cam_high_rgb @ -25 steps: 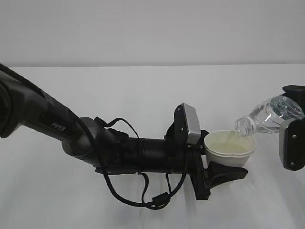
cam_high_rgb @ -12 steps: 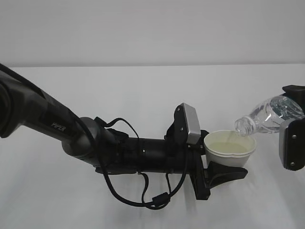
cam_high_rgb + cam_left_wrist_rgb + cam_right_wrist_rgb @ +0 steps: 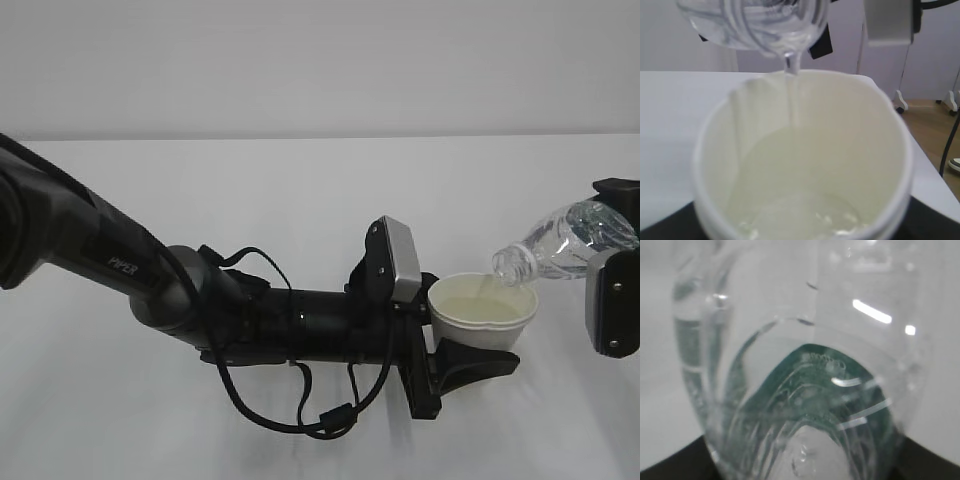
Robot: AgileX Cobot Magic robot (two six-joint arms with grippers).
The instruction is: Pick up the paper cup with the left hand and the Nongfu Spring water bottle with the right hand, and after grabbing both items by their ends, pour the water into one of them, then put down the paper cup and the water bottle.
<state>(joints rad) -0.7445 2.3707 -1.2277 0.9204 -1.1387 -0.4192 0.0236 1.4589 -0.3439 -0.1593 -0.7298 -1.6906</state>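
Over the white tabletop (image 3: 300, 180), "PIPER" arm's jaws (image 3: 470, 365) grip small white paper cup (image 3: 483, 312); unlettered arm's jaws (image 3: 615, 270) clamp tilted clear ribbed bottle (image 3: 560, 245), water (image 3: 792, 95) streaming in.

Exterior view faces the table (image 3: 300, 200) slantwise; both wrist views sit close, sharing the bottle (image 3: 560, 240).

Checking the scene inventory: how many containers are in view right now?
2. The paper cup is held in the left gripper at centre-right. The Nongfu Spring water bottle is tilted at the right edge, its mouth over the cup's rim, pouring. None seem hidden.
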